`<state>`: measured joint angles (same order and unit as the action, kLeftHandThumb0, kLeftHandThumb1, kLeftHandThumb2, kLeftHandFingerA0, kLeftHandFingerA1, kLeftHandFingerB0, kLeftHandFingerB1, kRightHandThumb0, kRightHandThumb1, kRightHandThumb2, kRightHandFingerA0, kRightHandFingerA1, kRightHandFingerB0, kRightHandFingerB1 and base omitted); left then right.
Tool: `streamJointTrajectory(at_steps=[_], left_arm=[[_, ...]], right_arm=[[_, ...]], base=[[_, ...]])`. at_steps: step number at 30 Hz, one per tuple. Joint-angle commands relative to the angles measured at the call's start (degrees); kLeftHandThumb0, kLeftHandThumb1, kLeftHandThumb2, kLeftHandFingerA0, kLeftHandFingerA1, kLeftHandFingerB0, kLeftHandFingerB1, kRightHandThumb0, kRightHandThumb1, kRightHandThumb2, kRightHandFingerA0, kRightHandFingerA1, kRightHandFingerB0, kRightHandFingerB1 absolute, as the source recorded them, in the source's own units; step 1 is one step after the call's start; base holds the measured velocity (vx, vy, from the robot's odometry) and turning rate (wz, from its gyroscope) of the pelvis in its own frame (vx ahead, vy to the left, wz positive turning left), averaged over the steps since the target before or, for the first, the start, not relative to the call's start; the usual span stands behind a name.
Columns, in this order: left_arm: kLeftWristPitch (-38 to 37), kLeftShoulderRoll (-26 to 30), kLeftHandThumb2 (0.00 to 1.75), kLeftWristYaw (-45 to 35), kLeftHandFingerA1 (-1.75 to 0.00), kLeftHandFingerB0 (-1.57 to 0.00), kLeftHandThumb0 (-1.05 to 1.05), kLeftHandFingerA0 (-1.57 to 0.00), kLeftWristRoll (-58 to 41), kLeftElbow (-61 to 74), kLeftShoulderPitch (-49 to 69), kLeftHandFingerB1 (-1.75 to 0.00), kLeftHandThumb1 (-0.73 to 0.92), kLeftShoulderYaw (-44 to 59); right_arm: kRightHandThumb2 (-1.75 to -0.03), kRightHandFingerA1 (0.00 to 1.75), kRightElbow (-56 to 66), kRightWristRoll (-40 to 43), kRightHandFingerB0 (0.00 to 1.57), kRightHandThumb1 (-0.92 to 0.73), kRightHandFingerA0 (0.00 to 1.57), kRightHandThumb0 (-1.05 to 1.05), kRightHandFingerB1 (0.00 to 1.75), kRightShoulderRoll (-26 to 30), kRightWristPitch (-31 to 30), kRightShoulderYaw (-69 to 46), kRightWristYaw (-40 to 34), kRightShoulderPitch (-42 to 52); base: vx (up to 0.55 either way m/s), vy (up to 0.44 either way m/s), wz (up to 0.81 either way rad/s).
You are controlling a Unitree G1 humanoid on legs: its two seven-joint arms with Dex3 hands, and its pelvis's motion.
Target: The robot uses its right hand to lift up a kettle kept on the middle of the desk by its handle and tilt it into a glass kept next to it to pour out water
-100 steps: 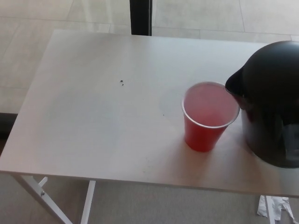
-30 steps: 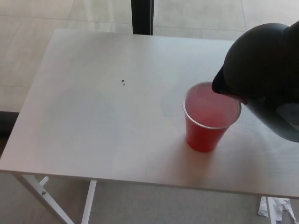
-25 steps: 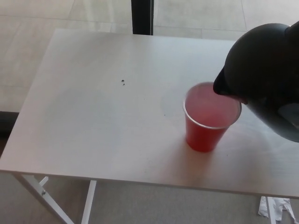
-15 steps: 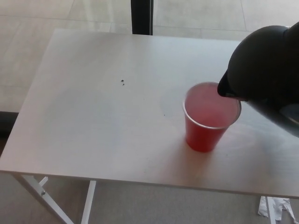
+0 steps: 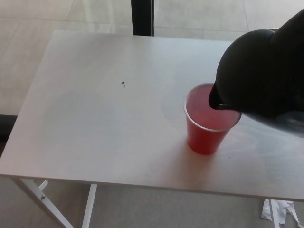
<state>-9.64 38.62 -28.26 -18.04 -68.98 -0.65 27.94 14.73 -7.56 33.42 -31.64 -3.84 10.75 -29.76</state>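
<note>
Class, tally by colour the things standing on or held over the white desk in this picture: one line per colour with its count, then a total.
Black: 1, the kettle
Red: 1, the cup
Total: 2, on or over the desk

The pale rectangular desk top (image 5: 95, 118) lies bare from nine o'clock round to twelve, save two tiny dark specks (image 5: 123, 84). Toward three o'clock a translucent red plastic cup (image 5: 209, 124) stands upright, and a rounded black kettle (image 5: 263, 76) hangs tilted over its rim, blocking that side. A dark upright post (image 5: 142, 17) stands beyond the far edge at twelve.
</note>
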Motion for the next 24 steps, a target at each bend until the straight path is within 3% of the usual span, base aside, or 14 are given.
streamJointTrajectory(at_steps=[1, 8, 9, 10, 11, 12, 13, 14, 17, 18, 19, 21, 22, 24], left_arm=[[-1.0, 1.3, 0.71, 0.5, -0.51, -0.29, -0.84, -0.44, 0.6, -0.1, -0.1, -0.39, 0.92, 0.2], [0.0, 1.5, 0.7, 0.4, -0.49, -0.28, -0.84, -0.42, 0.4, 0.0, -0.7, -0.37, 0.92, 0.2], [-0.3, 1.4, 0.7, 0.3, -0.49, -0.29, -0.84, -0.42, 0.4, 0.1, -0.6, -0.37, 0.92, 0.3], [-0.4, 1.4, 0.71, 0.2, -0.49, -0.28, -0.84, -0.42, 0.4, 0.1, -0.6, -0.38, 0.92, 0.2], [-0.9, 1.4, 0.72, 0.2, -0.49, -0.28, -0.84, -0.41, 0.6, 0.1, -0.5, -0.38, 0.92, 0.1], [-0.9, 1.4, 0.72, 0.2, -0.49, -0.28, -0.84, -0.41, 0.6, 0.1, -0.6, -0.38, 0.92, 0.1], [-0.9, 1.4, 0.72, 0.4, -0.48, -0.28, -0.84, -0.41, 0.8, 0.1, -0.6, -0.38, 0.92, -0.1], [-0.5, 1.5, 0.73, 0.4, -0.49, -0.28, -0.83, -0.41, 0.8, 0.2, -0.7, -0.38, 0.92, -0.1], [-0.3, 1.5, 0.72, 0.2, -0.49, -0.28, -0.83, -0.42, 0.4, 0.3, -0.8, -0.38, 0.92, 0.2], [-0.4, 1.5, 0.71, 0.2, -0.5, -0.28, -0.84, -0.43, 0.4, 0.2, -0.9, -0.38, 0.92, 0.2], [-0.2, 1.5, 0.71, 0.2, -0.5, -0.28, -0.84, -0.42, 0.4, 0.4, -0.9, -0.38, 0.92, 0.2], [-0.1, 1.5, 0.71, 0.4, -0.49, -0.29, -0.84, -0.43, 0.4, 0.4, -0.9, -0.38, 0.92, 0.2], [-0.3, 1.5, 0.72, 0.4, -0.49, -0.28, -0.84, -0.41, 0.5, 0.4, -0.9, -0.38, 0.92, 0.2], [-0.4, 1.6, 0.73, 0.1, -0.49, -0.27, -0.84, -0.41, 0.5, 0.5, -0.8, -0.38, 0.92, 0.1]], right_arm=[[-1.22, 1.43, 0.7, -3.3, 1.0, -0.39, 1.23, -0.27, 1.25, 2.5, 2.1, 1.8, 1.1, -0.5], [-1.23, 1.41, 0.8, -5.2, 0.96, -0.4, 1.2, -0.25, 1.21, 4.2, 4.7, 3.0, 1.4, 0.2], [-1.39, 1.75, 0.6, -5.6, 0.81, -0.31, 0.9, -0.18, 1.47, 4.1, 5.3, 3.2, 1.2, 0.2], [-1.36, 1.75, 0.9, -5.9, 0.81, -0.33, 0.89, -0.18, 1.46, 4.1, 4.4, 3.8, 1.5, -0.2], [-1.21, 1.4, 1.1, -6.3, 0.95, -0.42, 1.19, -0.25, 1.2, 4.0, 3.4, 4.4, 1.8, -0.7], [-1.21, 1.4, 1.2, -6.4, 0.95, -0.42, 1.19, -0.25, 1.2, 3.9, 3.4, 4.4, 1.8, -0.7], [-1.23, 1.75, 1.0, -6.3, 0.83, -0.4, 0.9, -0.2, 1.37, 3.8, 4.0, 4.4, 1.9, -0.8], [-1.19, 1.73, 0.6, -6.4, 0.89, -0.43, 0.91, -0.17, 1.19, 3.6, 5.0, 4.7, 1.9, -1.0], [-1.05, 1.69, -0.2, -6.7, 0.9, -0.5, 0.91, -0.17, 1.13, 3.1, 6.4, 5.2, 2.0, -1.5], [-1.08, 1.72, 0.7, -7.1, 0.78, -0.51, 0.91, -0.18, 1.43, 3.0, 4.8, 6.1, 2.7, -2.4], [-1.16, 1.39, 1.4, -7.4, 0.97, -0.47, 1.22, -0.23, 1.23, 2.3, 3.4, 6.6, 2.6, -3.1], [-1.17, 1.4, 1.6, -7.8, 0.96, -0.47, 1.22, -0.23, 1.24, 1.8, 3.1, 7.1, 2.3, -3.6], [-1.32, 1.75, 1.5, -8.0, 0.8, -0.41, 0.94, -0.16, 1.53, 1.6, 3.4, 7.4, 2.4, -3.9], [-1.27, 1.75, 1.4, -8.1, 0.78, -0.44, 0.91, -0.15, 1.53, 1.5, 3.2, 8.0, 3.1, -4.7]], base=[[0.0, 0.0, 0.0], [0.0, 0.0, 0.0], [0.0, 0.0, 0.0], [0.0, 0.0, 0.0], [0.0, 0.0, 0.0], [0.0, 0.0, 0.0], [0.0, 0.0, 0.0], [0.0, 0.0, 0.0], [0.0, 0.0, 0.0], [0.0, 0.0, 0.0], [0.0, 0.0, 0.0], [0.0, 0.0, 0.0], [0.0, 0.0, 0.0], [0.0, 0.0, 0.0]])
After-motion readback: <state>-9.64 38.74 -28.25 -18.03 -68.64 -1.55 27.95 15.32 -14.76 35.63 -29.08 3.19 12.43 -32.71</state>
